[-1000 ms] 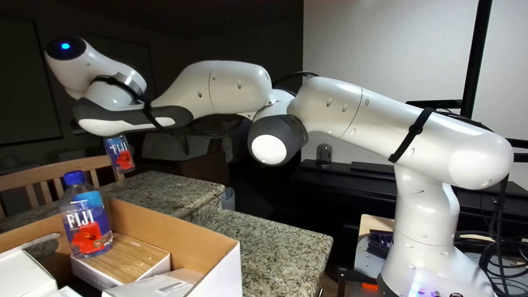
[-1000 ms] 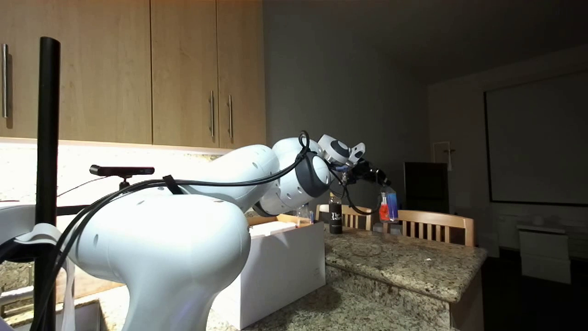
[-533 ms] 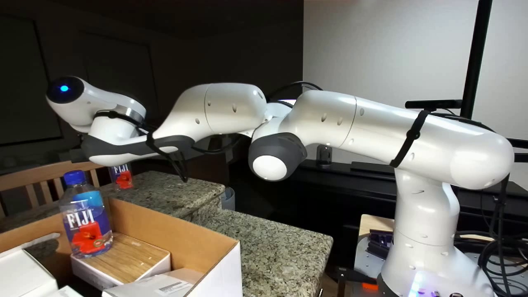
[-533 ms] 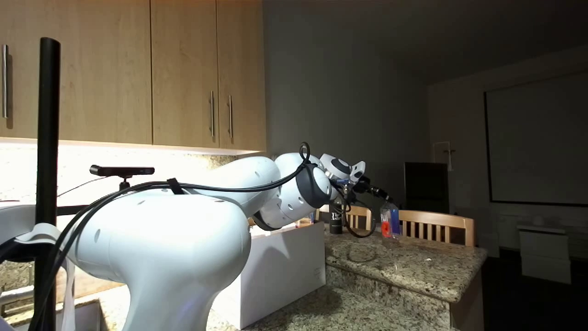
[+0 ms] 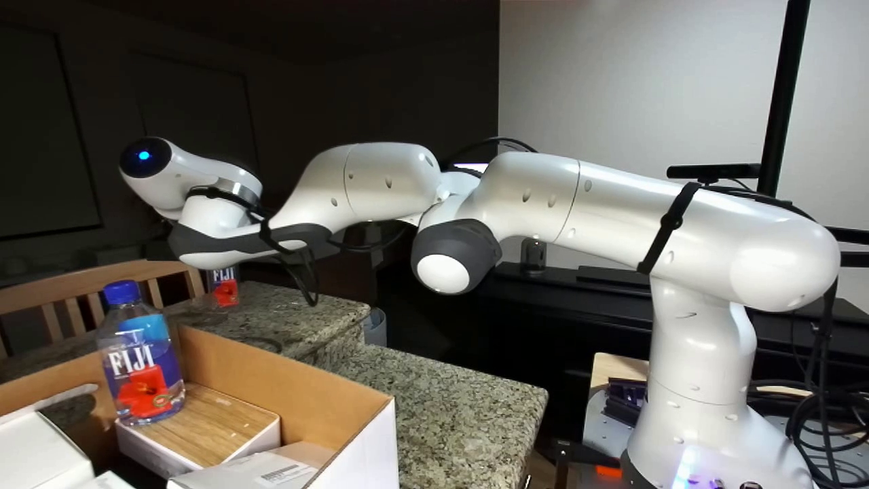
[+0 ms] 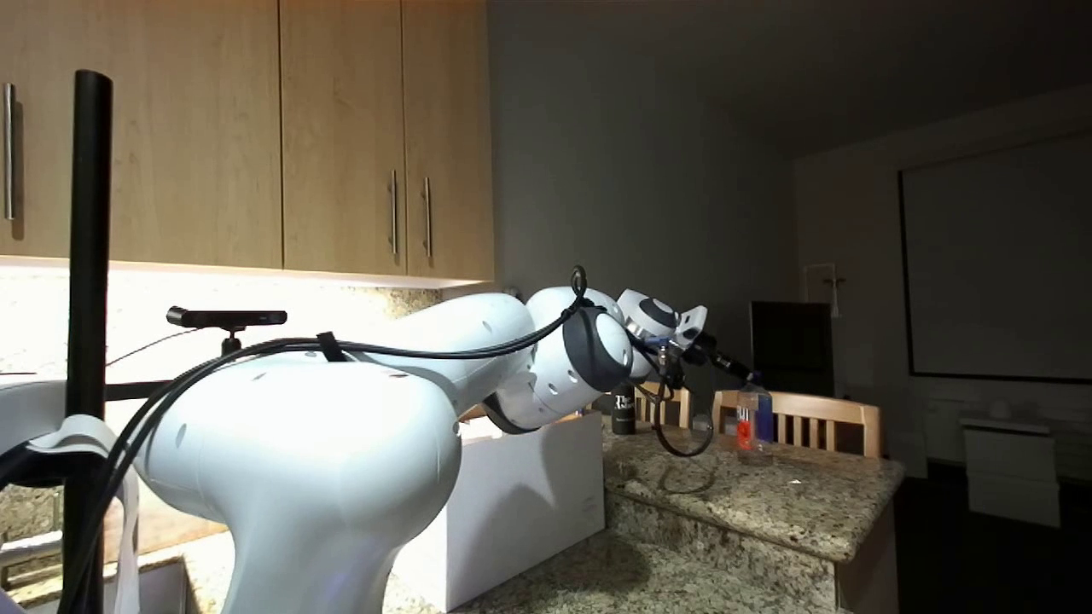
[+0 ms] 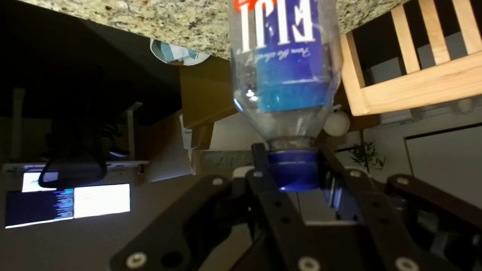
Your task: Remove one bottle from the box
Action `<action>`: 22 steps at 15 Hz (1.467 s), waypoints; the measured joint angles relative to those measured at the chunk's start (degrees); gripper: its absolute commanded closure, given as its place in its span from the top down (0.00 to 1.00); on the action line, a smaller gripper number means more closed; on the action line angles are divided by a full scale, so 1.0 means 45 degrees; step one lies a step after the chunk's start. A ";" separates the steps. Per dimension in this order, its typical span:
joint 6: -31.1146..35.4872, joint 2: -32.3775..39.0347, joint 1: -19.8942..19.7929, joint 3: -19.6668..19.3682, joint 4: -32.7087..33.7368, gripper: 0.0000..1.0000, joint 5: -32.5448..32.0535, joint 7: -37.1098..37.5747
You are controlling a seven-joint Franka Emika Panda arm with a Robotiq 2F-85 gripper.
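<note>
Wrist view: your gripper (image 7: 292, 156) has its jaws pinching the blue cap (image 7: 295, 171) from both sides, holding the clear FIJI bottle (image 7: 288, 75) by it. You have that bottle outside the box (image 5: 292, 387), about upright over the raised speckled counter (image 6: 802, 486) in an exterior view; whether its base touches, you cannot tell. Inside the box, a second FIJI bottle (image 5: 141, 370) stands upright on a wood-topped carton (image 5: 217, 418), and a dark bottle (image 6: 624, 411) stands on that counter
</note>
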 measured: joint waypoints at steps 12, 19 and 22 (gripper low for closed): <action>0.0000 0.0080 -0.0101 -0.0516 0.0012 0.14 -0.0219 0.0435; 0.0000 0.0080 -0.0087 -0.0515 0.0014 0.60 -0.0220 0.0340; 0.0000 0.0080 -0.0075 -0.0510 0.0015 0.73 -0.0220 0.0227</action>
